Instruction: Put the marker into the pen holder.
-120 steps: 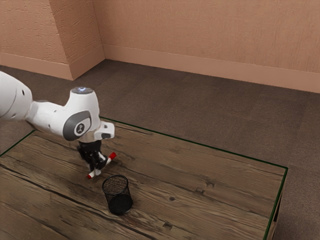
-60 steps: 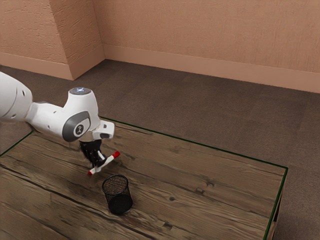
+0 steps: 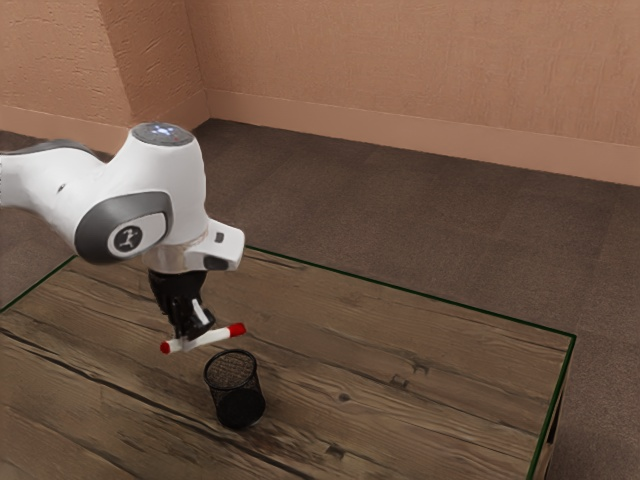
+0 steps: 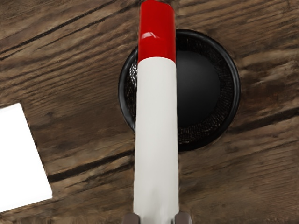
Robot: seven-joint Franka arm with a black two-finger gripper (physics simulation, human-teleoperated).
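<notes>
My black gripper is shut on the white marker with red ends, holding it crosswise and close to level, above the table. In the wrist view the marker runs up from between the fingertips of my gripper, its red end over the rim of the pen holder. The black mesh pen holder stands upright on the table, and the marker is above and beside it. From the wrist view the round opening of the pen holder is partly covered by the marker.
The wooden table has a dark green edge. A white flat shape lies to one side of the pen holder in the wrist view. Beyond the table are carpet and a wall.
My arm has come nearer the exterior camera, carrying the marker. The marker is more level and its red end is closer to the pen holder, which has stayed still.
</notes>
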